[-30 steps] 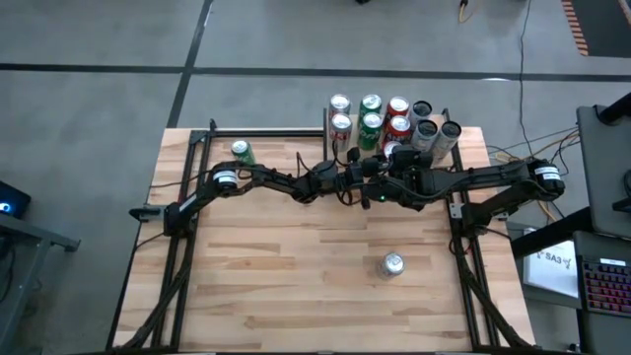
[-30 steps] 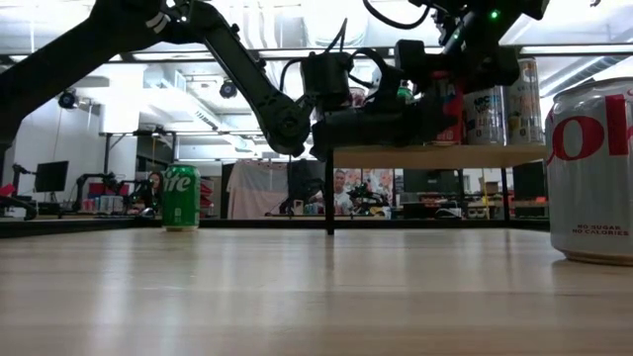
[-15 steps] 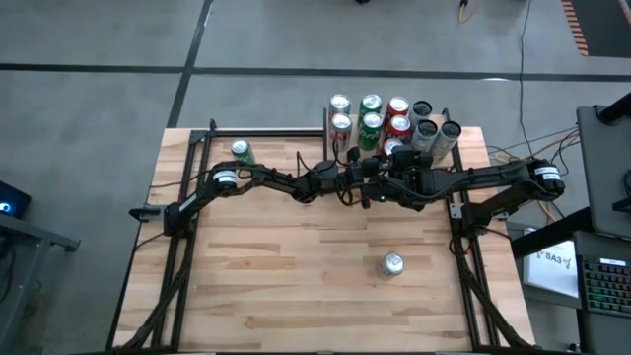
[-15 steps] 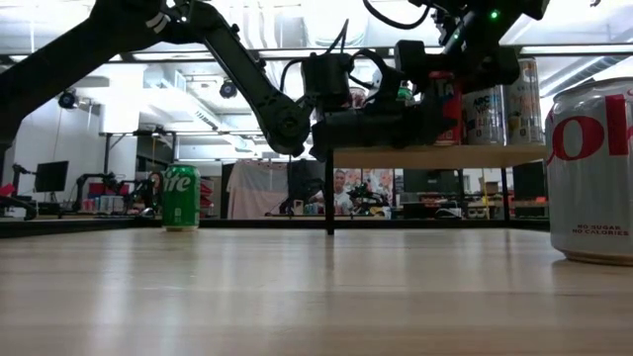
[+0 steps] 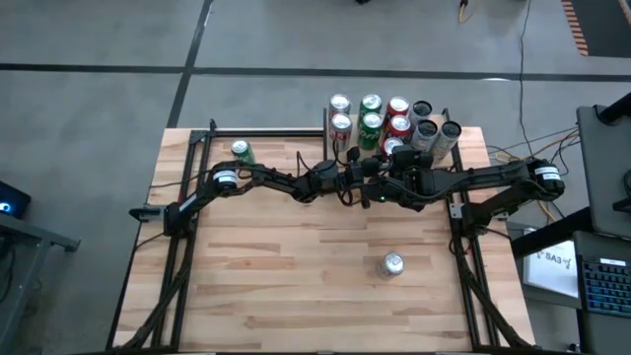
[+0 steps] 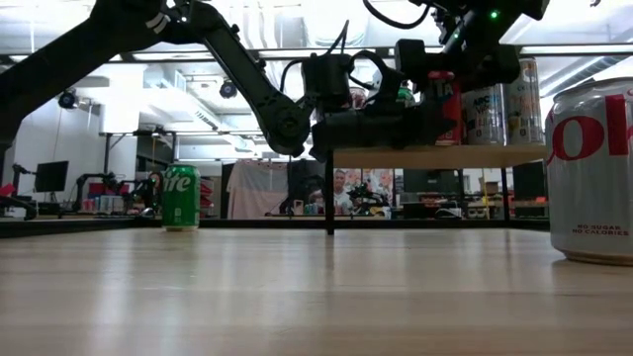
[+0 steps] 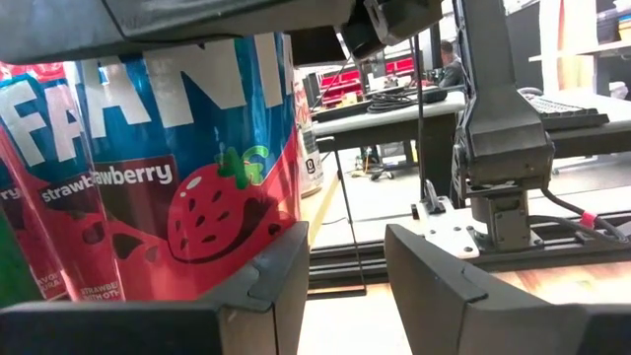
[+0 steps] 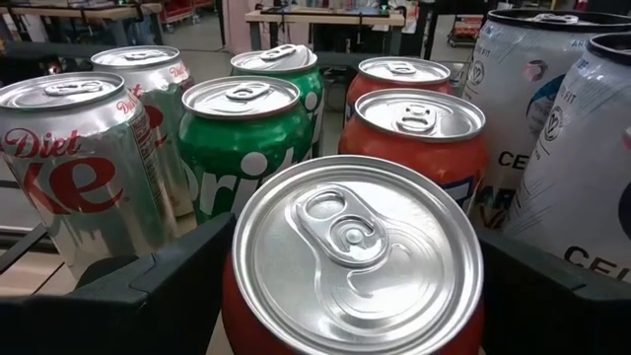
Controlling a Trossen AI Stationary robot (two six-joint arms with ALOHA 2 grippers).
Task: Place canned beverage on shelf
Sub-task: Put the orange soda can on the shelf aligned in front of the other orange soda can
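A red Fanta strawberry can [image 8: 355, 256] stands upright at the near edge of the shelf [image 6: 445, 155], in front of several other cans. My right gripper [image 8: 355, 242] reaches in from the table's right and is open around this can [image 5: 392, 148]. My left gripper [image 7: 347, 256] hangs level just in front of the shelf's near edge [image 5: 353, 168]. It is open with nothing between its fingers, and the Fanta can [image 7: 187, 168] rises right behind one finger. I cannot tell whether that finger touches the can. My right gripper has the Fanta can between its two fingers [image 8: 177, 276], on opposite sides of its wall [image 8: 237, 296] just under the top rim. The fingers come about level from the table's near right. The can stays upright, its base at the shelf board in the low view [image 6: 445, 99].
On the shelf stand Diet Coke cans [image 8: 79, 158], Sprite cans [image 8: 242, 138], more red cans [image 8: 419, 128] and white Celsius cans [image 8: 552, 118]. A green Sprite can [image 5: 242, 151] stands on the table at the far left. A Diet Coke can [image 5: 392, 263] stands near the front.
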